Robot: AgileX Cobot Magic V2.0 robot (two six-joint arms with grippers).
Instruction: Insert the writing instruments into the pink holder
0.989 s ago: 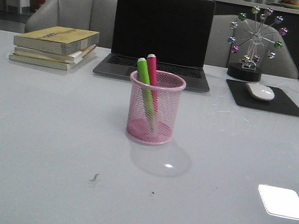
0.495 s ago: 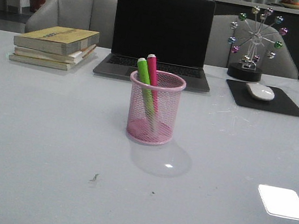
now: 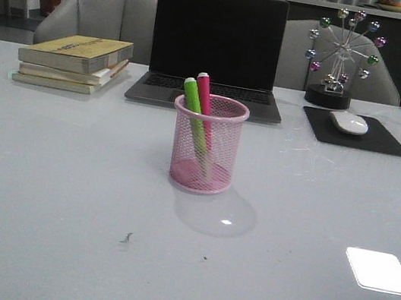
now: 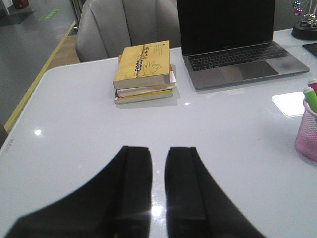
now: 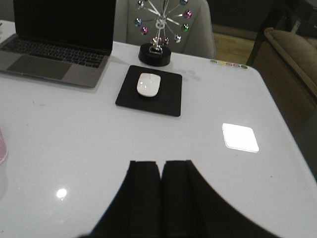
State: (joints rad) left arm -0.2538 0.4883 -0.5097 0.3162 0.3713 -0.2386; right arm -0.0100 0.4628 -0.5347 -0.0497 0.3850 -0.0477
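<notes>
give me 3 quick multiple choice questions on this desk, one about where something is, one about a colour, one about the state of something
1. Where is the mouse?
A. on the black pad
B. on the stack of books
C. inside the cup

2. What colours are the two markers?
A. blue and yellow
B. green and pink
C. both black

3. What state are the markers in?
A. lying flat on the table
B. held by a tool
C. standing tilted in the pink cup

Answers:
1. A, the white mouse sits on the dark pad to the right of the laptop.
2. B, one lime green and one pink top poke above the rim.
3. C, both lean inside the mesh cup, and neither tool touches them.
</notes>
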